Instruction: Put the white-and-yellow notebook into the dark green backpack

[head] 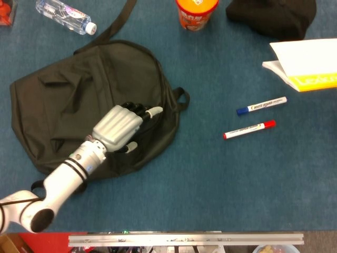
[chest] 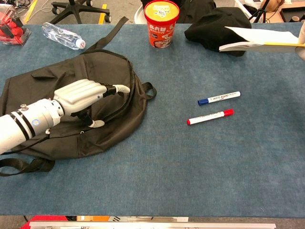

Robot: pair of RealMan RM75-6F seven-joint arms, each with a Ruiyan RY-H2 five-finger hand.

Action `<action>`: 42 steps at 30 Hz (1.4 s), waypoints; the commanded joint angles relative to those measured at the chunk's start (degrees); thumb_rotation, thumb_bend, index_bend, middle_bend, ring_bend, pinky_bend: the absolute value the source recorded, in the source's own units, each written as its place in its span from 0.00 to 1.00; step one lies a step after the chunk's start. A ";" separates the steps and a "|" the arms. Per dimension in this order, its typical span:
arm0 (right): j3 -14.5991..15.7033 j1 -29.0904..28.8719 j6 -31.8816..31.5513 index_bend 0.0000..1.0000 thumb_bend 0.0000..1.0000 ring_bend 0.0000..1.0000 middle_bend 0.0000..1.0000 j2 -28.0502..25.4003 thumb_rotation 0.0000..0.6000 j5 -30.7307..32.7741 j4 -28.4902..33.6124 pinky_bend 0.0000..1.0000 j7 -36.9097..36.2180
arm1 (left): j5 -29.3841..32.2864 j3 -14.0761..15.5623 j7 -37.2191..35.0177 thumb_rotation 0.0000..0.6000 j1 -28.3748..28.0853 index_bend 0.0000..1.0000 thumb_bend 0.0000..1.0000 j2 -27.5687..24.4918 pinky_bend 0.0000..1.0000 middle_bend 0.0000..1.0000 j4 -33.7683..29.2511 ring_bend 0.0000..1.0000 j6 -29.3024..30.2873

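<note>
The dark green backpack lies flat on the left of the blue table. My left hand rests on its right side. The fingers curl over the edge of the zip opening and the thumb lies below, so the hand grips that fabric edge. The white-and-yellow notebook is at the far right; in the chest view it hangs above the table, nearly edge-on. Only a pale sliver of my right hand shows, at the frame edge, holding the notebook's right end.
A blue-capped marker and a red-capped marker lie between backpack and notebook. An orange cup and a black cloth stand at the back. A water bottle lies at the back left.
</note>
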State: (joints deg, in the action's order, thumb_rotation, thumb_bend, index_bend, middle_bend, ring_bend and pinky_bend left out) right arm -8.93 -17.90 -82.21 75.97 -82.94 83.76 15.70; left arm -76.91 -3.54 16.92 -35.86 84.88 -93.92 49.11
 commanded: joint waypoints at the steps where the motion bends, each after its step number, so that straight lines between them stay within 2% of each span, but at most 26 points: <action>1: -0.03 0.10 -0.01 0.78 0.54 0.49 0.65 -0.09 1.00 0.03 -0.07 0.54 -0.24 | 4.21 -0.67 4.50 1.00 -0.62 0.06 0.22 3.22 0.23 0.16 -0.41 0.17 0.81; 6: -0.09 0.23 -0.08 0.79 0.54 0.49 0.65 -0.26 1.00 -0.04 -0.09 0.54 -0.74 | 8.49 -1.22 9.36 1.00 -1.32 0.00 0.22 6.23 0.23 0.10 -0.06 0.13 2.21; 14: -0.12 0.49 -0.15 0.79 0.54 0.49 0.65 -0.56 1.00 -0.07 -0.10 0.54 -1.35 | 14.23 -1.57 15.90 1.00 -1.97 0.00 0.22 10.46 0.22 0.00 2.55 0.03 5.55; 19: -0.21 0.53 -0.17 0.79 0.54 0.49 0.65 -0.67 1.00 -0.11 -0.09 0.54 -1.49 | 17.66 -1.38 19.12 1.00 -2.46 0.00 0.21 10.49 0.15 0.00 1.75 0.00 6.37; 22: -0.28 0.57 -0.23 0.79 0.54 0.49 0.65 -0.74 1.00 -0.13 -0.01 0.54 -1.59 | 17.77 -1.31 20.07 1.00 -2.21 0.00 0.20 10.31 0.11 0.00 0.68 0.00 8.47; 32: -0.12 0.74 -0.31 0.80 0.54 0.49 0.65 -0.86 1.00 -0.47 0.61 0.54 -1.63 | 16.44 0.00 19.79 1.00 -1.09 0.00 0.20 7.97 0.11 0.00 -3.44 0.00 11.60; 42: -0.17 1.16 -0.59 0.80 0.54 0.49 0.65 -1.49 1.00 -0.34 1.59 0.54 -1.39 | 18.47 0.24 23.24 1.00 -2.13 0.00 0.20 13.43 0.10 0.00 1.08 0.00 12.36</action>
State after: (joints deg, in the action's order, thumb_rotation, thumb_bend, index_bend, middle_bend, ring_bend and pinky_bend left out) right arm -9.10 -16.73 -82.80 74.48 -83.28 85.36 14.31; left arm -58.70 -3.26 39.55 -37.76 97.70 -93.47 61.15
